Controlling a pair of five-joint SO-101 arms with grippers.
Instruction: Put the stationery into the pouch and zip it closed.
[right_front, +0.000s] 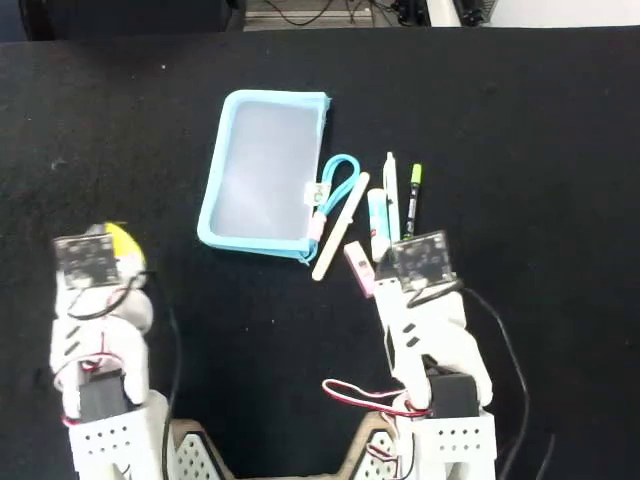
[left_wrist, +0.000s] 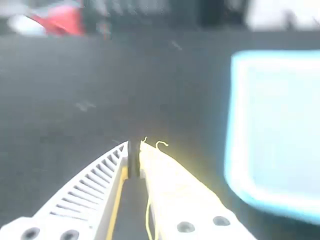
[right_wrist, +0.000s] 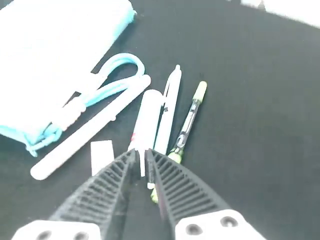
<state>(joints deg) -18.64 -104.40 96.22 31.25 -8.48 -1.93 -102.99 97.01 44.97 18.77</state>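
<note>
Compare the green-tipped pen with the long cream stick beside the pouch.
The cream stick is longer and pale; the green-tipped pen is shorter and dark-barrelled. The cream stick lies slanted by the pouch's loop; the green-tipped pen lies straighter, farther from it. Both lie flat on the table.

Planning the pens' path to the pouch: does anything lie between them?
Yes: the blue loop cord and the long white stick lie between the pens and the pouch.
</note>
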